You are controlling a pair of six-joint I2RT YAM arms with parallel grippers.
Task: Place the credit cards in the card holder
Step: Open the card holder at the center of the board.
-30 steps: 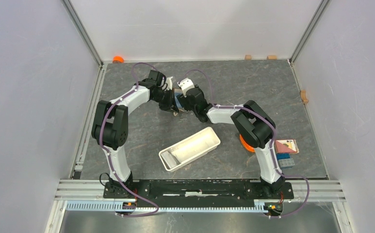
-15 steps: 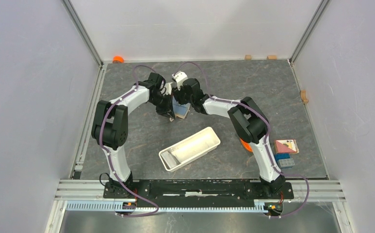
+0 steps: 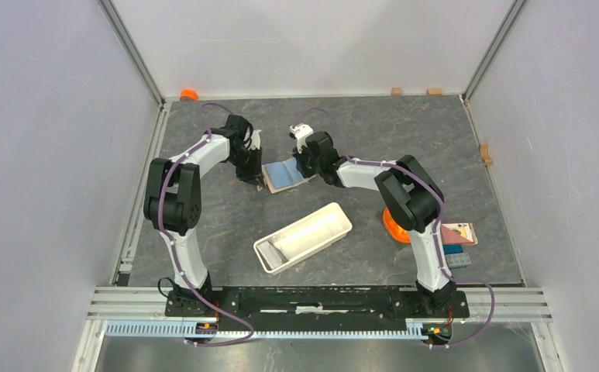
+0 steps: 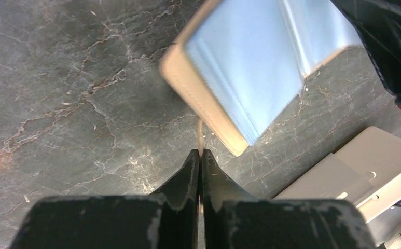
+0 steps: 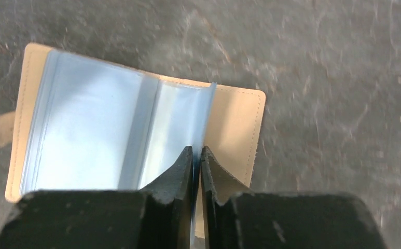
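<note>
**Both arms have the card holder, opened up like a book**

The card holder (image 3: 284,175) is a tan folder with bluish see-through pockets. It sits spread open on the far half of the worktop (image 3: 443,139), right between the two arms. From the wrist views it's hard to tell if it lies fully flat or is a bit lifted.

The left tool (image 4: 200,154) is pinched almost completely closed on a thin tan tab (image 4: 201,136) at the holder's edge. The right tool (image 5: 197,151) is squeezed narrow on one upright plastic sleeve (image 5: 180,122) near the fold.

The white tray (image 3: 344,222) lies nearer the bases, apart from the holder, with something pale and flat inside. An orange bowl (image 3: 393,227) peeks out behind the right arm
</note>
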